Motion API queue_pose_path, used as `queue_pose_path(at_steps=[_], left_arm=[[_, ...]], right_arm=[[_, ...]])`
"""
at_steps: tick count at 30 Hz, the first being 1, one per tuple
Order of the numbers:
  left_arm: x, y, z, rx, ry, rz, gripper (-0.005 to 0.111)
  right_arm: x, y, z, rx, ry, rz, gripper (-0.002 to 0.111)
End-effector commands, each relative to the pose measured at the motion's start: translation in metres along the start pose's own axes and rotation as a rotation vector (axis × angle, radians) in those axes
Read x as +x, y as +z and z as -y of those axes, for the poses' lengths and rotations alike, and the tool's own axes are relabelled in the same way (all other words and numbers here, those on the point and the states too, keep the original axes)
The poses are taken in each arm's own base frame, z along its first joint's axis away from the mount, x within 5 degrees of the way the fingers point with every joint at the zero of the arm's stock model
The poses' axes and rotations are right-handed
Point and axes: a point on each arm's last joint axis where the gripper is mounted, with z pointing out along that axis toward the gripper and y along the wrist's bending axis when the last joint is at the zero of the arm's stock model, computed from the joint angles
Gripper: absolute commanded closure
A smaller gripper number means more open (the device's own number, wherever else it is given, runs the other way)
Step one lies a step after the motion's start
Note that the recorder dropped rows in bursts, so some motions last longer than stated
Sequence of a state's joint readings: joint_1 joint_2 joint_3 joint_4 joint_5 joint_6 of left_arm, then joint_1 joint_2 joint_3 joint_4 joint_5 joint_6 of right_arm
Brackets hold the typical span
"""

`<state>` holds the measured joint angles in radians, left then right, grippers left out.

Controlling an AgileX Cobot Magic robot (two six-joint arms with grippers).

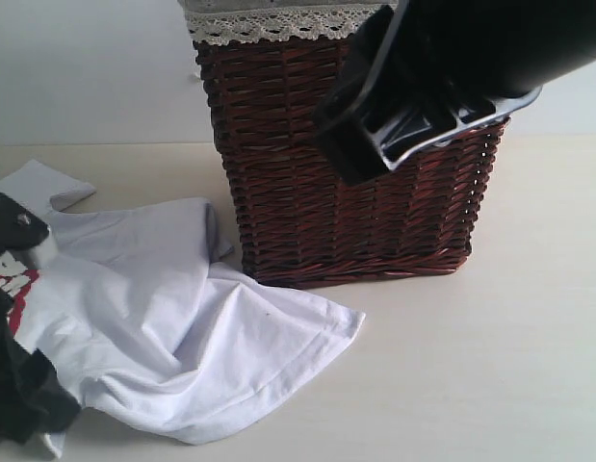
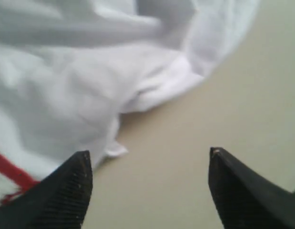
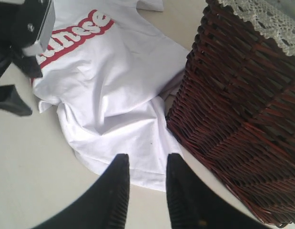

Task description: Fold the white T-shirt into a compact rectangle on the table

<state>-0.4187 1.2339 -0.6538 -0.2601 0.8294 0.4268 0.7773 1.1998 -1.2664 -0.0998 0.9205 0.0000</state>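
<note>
Just ahead of my left gripper [image 2: 148, 155], spread wide and empty, the white T-shirt [image 2: 90, 86] lies crumpled on the table [image 2: 223, 105], edge near one fingertip for a corner grab. Right gripper [image 3: 146, 160] hangs high up, tilted toward the shirt, narrowly parted, holding nothing, I'd guess to take the other side.

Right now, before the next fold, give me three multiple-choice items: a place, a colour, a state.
1. The white T-shirt lies: A on the table beside the wicker basket; B inside it; C over its rim.
2. Its lettering is outlined: A blue; B green; C red.
3. The left gripper is: A shut on a sleeve; B open, empty; C shut on the basket.
Answers: A, cloth spreads on the tabletop; C, red edges show; B, bare table shows between its jaws.
</note>
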Motion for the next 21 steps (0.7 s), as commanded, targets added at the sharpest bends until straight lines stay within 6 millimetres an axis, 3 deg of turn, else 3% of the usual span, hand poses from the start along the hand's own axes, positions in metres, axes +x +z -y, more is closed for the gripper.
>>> queue_pose_path(at_steps=[1,13,21], left_arm=[[0.007,0.018,0.019,0.091,0.024,-0.129,0.046],[-0.001,0.081,-0.007,-0.077,0.013,-0.197,0.047],[-0.006,0.099,-0.016,-0.152,-0.018,-0.161,0.047]], right_arm=[[0.001,-0.001,0.002,0.009,0.001,0.004,0.080],[0.001,-0.001,0.002,0.009,0.001,0.004,0.080],[0.001,-0.001,0.002,0.009,0.001,0.004,0.080]])
